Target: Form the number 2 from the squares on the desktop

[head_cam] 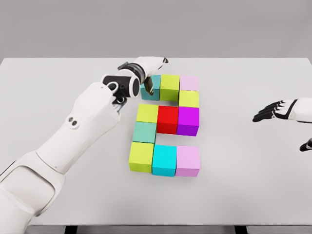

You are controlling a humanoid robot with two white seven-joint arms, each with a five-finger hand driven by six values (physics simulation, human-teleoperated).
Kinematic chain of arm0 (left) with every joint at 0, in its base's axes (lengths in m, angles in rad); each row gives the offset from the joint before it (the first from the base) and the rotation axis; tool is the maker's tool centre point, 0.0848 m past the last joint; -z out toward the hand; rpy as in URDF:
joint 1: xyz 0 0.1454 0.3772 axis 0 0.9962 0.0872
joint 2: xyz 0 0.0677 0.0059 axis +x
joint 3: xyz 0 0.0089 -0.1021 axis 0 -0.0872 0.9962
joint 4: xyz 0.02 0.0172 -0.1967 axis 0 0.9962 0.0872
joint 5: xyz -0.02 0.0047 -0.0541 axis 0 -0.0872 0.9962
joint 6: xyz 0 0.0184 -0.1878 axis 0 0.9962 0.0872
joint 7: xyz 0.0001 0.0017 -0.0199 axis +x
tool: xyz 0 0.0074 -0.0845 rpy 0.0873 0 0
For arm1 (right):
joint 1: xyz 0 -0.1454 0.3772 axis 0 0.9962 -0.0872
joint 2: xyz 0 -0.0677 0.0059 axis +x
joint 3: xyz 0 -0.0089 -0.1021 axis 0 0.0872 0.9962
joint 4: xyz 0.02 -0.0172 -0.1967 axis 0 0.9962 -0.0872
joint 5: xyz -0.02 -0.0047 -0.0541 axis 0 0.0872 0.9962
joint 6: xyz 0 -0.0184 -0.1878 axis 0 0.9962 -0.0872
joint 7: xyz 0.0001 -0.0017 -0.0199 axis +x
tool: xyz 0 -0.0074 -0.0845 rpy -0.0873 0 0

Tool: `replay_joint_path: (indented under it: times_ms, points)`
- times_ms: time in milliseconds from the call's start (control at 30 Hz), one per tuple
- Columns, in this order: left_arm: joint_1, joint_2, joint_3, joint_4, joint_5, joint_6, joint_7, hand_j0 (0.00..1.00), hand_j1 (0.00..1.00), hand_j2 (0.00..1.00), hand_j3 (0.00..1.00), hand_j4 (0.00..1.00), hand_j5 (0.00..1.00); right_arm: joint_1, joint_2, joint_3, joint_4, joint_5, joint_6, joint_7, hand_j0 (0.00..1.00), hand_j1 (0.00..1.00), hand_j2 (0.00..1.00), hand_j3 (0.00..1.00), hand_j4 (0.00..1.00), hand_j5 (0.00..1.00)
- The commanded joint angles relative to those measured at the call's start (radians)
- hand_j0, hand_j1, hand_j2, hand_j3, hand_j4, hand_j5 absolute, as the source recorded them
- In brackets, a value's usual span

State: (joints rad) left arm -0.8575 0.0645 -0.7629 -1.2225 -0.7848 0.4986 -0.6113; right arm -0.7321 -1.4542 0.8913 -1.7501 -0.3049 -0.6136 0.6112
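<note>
Fingers of the left hand [146, 73] are open at the teal block [152, 87] — top-left of the 2 — seemingly seated and released, withdrawal next.

The left hand [146, 73] reached over a white table [243, 185], fingers extended above and past the teal cube [154, 87] at the formation's 11 o'clock corner. To its 3 o'clock sat a lime cube [170, 87], then a pale pink cube [189, 83]. Below lay lime, red [167, 119] and purple cubes, a grey-green cube, then lime, cyan [164, 160] and lilac. The right hand [275, 111] hovered at 3 o'clock, fingers extended, well apart.
</note>
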Motion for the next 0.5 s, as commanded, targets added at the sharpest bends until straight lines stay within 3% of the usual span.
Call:
replay_joint_path:
  times_ms: [0, 167, 233, 333, 467]
  points:
    - [0.0, 0.018, 0.001, -0.025, 0.001, -0.002, 0.0, 0.99, 0.99, 0.99, 0.99, 0.99, 0.99, 0.0, 0.001, -0.002, 0.0, -0.007, 0.003, 0.0, 1.0, 1.0, 1.0, 1.0, 1.0, 1.0]
    - [0.0, 0.054, -0.001, -0.052, 0.042, -0.003, 0.0, 0.99, 0.99, 0.99, 0.99, 0.99, 0.99, 0.008, 0.009, 0.0, 0.0, -0.007, 0.003, 0.0, 1.0, 1.0, 1.0, 1.0, 1.0, 1.0]
    - [0.008, 0.078, -0.003, -0.098, 0.068, -0.006, 0.0, 0.99, 0.99, 0.99, 0.99, 0.99, 0.99, 0.008, 0.009, -0.002, 0.0, -0.007, 0.003, 0.0, 1.0, 1.0, 1.0, 1.0, 1.0, 1.0]
    - [0.023, 0.207, -0.006, -0.235, 0.182, -0.037, 0.0, 1.0, 1.0, 1.0, 1.0, 1.0, 1.0, 0.01, 0.009, -0.002, 0.0, -0.007, 0.003, 0.0, 1.0, 1.0, 1.0, 1.0, 1.0, 1.0]
    - [0.035, 0.422, 0.007, -0.365, 0.328, -0.285, 0.0, 1.0, 1.0, 1.0, 1.0, 1.0, 1.0, 0.01, 0.009, -0.002, 0.0, -0.007, 0.003, 0.0, 1.0, 1.0, 1.0, 1.0, 1.0, 1.0]
